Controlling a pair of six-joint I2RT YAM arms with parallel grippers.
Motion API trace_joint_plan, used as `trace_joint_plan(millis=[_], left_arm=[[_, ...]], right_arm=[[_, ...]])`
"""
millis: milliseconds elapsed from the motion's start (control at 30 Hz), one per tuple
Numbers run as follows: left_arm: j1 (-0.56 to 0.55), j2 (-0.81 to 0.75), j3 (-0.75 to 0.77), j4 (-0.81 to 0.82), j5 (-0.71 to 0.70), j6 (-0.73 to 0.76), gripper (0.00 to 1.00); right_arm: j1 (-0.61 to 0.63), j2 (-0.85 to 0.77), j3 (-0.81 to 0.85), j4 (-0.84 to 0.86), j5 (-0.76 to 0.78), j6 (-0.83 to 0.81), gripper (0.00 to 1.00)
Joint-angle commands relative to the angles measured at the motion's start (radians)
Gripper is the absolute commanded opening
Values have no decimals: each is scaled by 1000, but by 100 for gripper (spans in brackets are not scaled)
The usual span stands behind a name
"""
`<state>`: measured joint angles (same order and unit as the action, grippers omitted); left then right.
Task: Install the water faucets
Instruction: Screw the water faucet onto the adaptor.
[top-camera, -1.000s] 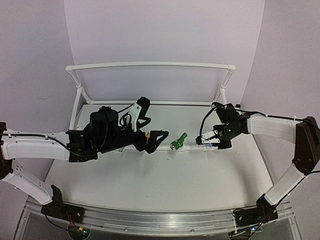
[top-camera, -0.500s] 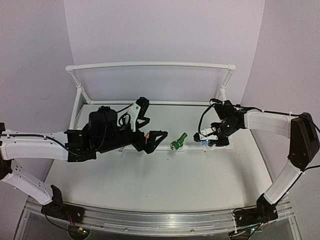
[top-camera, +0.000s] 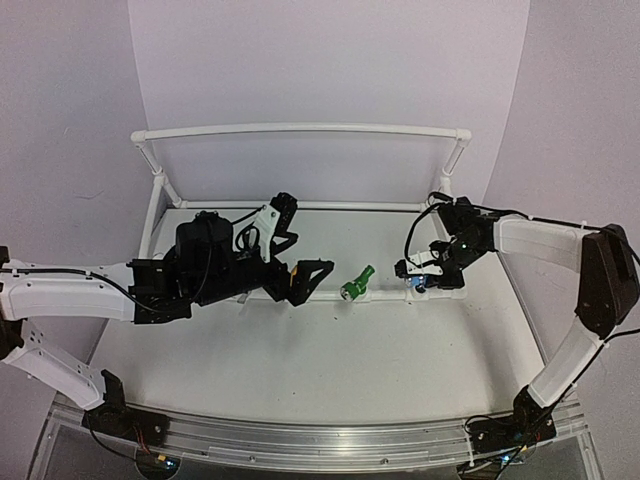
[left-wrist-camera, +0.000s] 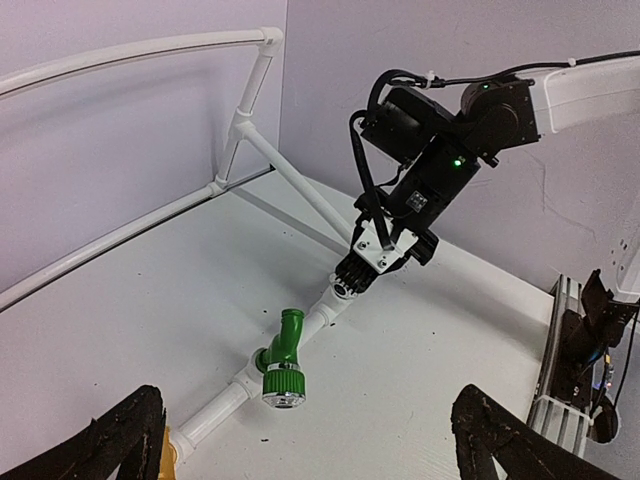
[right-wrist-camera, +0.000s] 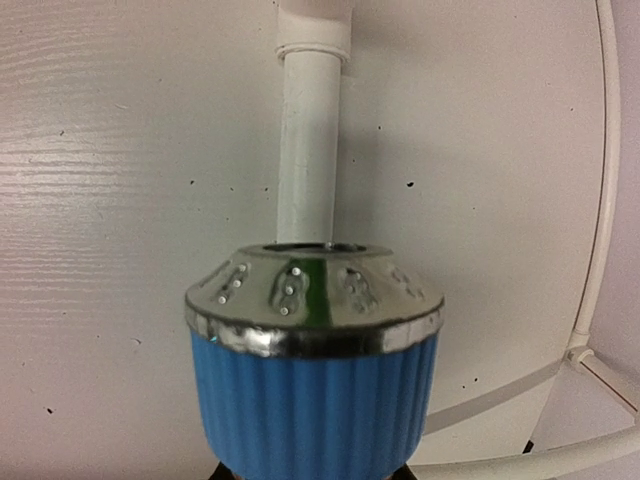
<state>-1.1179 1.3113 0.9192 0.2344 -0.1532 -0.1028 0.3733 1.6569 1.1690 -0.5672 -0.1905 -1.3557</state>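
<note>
Left claw (top-camera: 312, 282): wide open, empty.
Right claw (top-camera: 428, 276): closed on blue faucet (right-wrist-camera: 312, 400), at white pipe (right-wrist-camera: 308, 140) end.
Green faucet (left-wrist-camera: 282, 362): on pipe.

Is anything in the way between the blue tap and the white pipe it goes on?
No, nothing visible is in the way. The right gripper holds the blue faucet with its silver mouth free.

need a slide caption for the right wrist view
Close-up of the blue faucet, its metallic nozzle in front of a white pipe against the white table.
</note>
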Motion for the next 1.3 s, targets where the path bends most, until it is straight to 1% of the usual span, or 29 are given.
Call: trace_joint_plan(millis=[0, 267, 667, 1067, 1267], left_arm=[[1, -25, 16, 13, -9, 11, 100], [1, -18, 20, 16, -6, 13, 100], [1, -32, 10, 17, -9, 13, 100], [2, -18, 16, 22, 0, 17, 100], [1, -8, 22, 24, 5, 20, 100]], right_arm=[[-4, -19, 19, -27, -81, 36, 0], [-6, -24, 11, -26, -102, 39, 0], [-62, 22, 20, -17, -129, 8, 0], [-76, -14, 29, -23, -236, 48, 0], [-77, 1, 22, -22, -215, 31, 0]])
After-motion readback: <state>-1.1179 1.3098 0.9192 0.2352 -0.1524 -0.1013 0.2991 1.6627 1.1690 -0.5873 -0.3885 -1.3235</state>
